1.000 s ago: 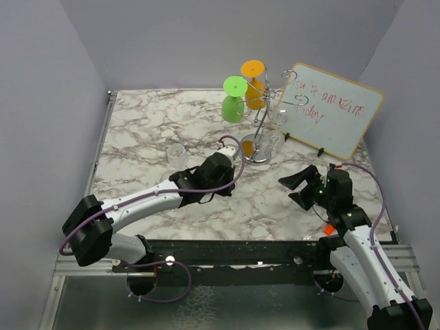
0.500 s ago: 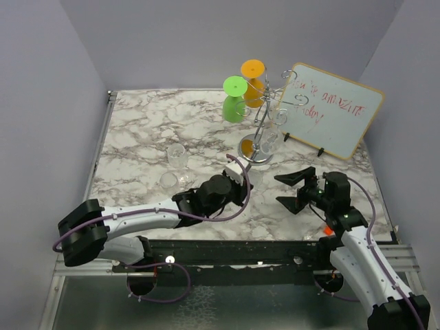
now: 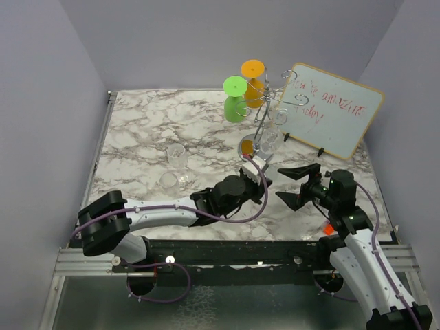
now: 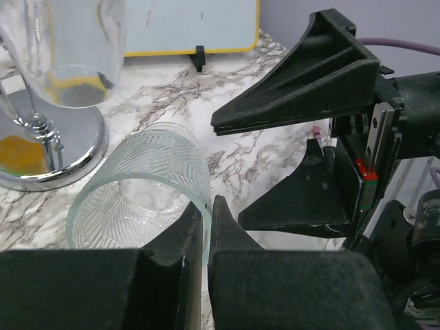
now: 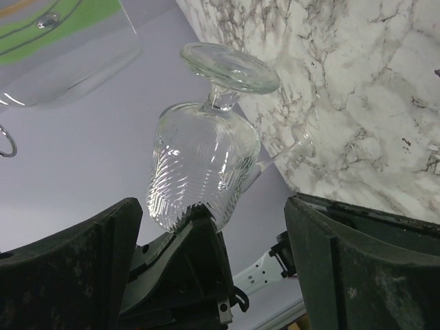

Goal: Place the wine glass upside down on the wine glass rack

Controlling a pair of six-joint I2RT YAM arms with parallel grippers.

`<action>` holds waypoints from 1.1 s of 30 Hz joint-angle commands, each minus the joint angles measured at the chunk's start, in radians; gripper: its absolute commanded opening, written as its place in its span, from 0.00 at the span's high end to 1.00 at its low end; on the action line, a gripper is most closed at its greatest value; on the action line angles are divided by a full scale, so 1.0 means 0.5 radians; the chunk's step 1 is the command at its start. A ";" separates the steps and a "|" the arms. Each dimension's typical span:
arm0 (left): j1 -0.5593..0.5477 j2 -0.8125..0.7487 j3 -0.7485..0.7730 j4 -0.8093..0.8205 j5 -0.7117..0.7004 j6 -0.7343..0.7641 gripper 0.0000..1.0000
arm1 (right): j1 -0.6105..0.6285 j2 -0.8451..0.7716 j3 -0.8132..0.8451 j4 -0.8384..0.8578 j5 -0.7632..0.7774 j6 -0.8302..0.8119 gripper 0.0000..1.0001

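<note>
- Left gripper (image 4: pixel 206 214): black fingers (image 4: pixel 172 244) were pinched together on the rim of the clear ribbed wine glass (image 4: pixel 141 196), one inside the mouth and one outside.
- Glass was off the rack, near its round base, mouth toward the left wrist.
- Right gripper (image 4: pixel 230 173): jaws were spread wide, empty, facing the glass just beside it.
- Shiny chrome wire rack (image 3: pixel 263 120) carried a green glass (image 3: pixel 234 106) and an orange glass (image 3: pixel 254 88), both inverted.
- White board with red writing (image 3: pixel 333 113) leaned behind it.

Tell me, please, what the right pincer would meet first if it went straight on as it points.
Probably the clear glass held by the left pincer: it lies ahead between the right pincer's open fingers, though depth is unclear.
</note>
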 commanded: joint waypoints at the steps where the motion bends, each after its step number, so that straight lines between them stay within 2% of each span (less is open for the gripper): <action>1: -0.069 0.057 0.109 0.215 -0.004 0.014 1.00 | 0.004 -0.004 0.071 -0.207 0.008 0.157 0.11; 9: -0.165 0.189 0.227 0.256 -0.027 -0.016 1.00 | 0.002 0.034 0.109 -0.254 0.030 0.196 0.08; 19: -0.213 0.318 0.357 0.326 -0.156 -0.071 1.00 | 0.002 -0.142 0.108 -0.385 0.198 0.389 0.10; 33: -0.232 0.367 0.401 0.332 -0.198 -0.345 1.00 | 0.002 -0.143 0.128 -0.336 0.375 0.449 0.18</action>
